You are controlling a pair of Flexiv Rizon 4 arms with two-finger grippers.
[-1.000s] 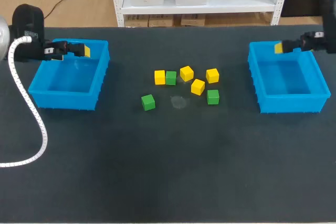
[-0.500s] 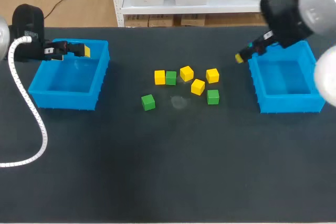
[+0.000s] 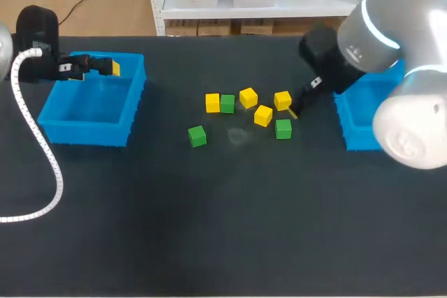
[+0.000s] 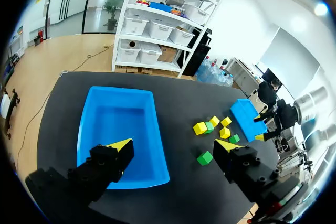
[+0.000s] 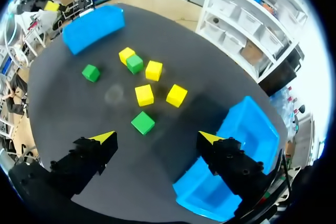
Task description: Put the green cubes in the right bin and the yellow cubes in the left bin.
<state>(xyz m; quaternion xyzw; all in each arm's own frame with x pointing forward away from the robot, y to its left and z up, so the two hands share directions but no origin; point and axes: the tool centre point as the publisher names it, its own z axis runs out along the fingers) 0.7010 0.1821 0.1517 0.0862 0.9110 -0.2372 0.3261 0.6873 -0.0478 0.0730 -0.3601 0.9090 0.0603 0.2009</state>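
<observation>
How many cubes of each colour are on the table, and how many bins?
yellow cubes: 4
green cubes: 3
blue bins: 2
Total: 9 things, 7 of them cubes.

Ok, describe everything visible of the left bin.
The left bin is a bright blue rectangular tub, open-topped, plastic by its look. It stands upright on the dark table, well apart from the cubes, with nothing showing inside. The left gripper hangs open above it; no contact shows.
</observation>
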